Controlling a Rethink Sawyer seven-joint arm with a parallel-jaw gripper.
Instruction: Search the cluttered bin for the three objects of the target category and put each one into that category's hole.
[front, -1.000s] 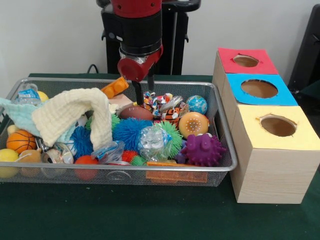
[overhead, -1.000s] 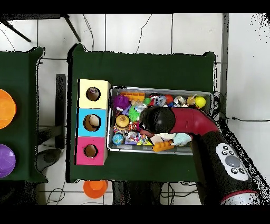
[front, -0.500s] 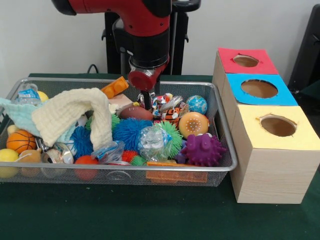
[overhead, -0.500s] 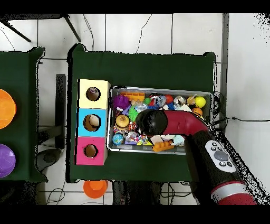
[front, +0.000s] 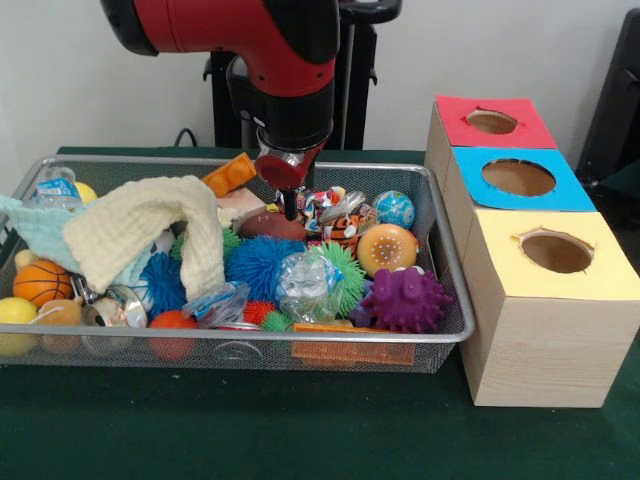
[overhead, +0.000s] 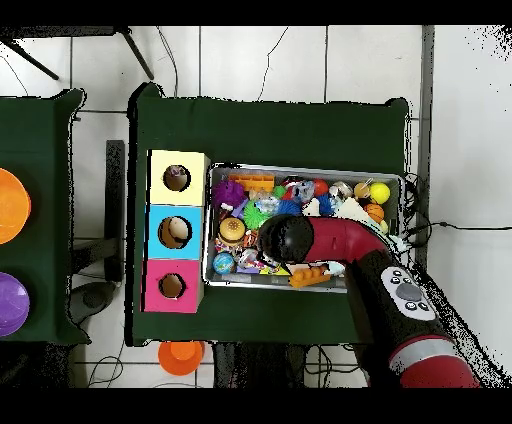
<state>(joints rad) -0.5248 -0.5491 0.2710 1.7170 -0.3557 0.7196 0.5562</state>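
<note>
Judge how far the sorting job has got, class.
Something already lies in the yellow-topped box, though the red, blue and yellow holes show no toys in the front view. The gripper hangs low over the brown football in the full bin. Not all three placements look left.

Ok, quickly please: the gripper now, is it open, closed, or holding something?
Gripper: low over the wire bin, just above the brown football; it is open, and no held object is visible.

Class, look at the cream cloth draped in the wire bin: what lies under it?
Under the cream cloth, a pale teal cloth and a blue spiky ball peek out. Anything beneath its middle is covered and cannot be seen.
</note>
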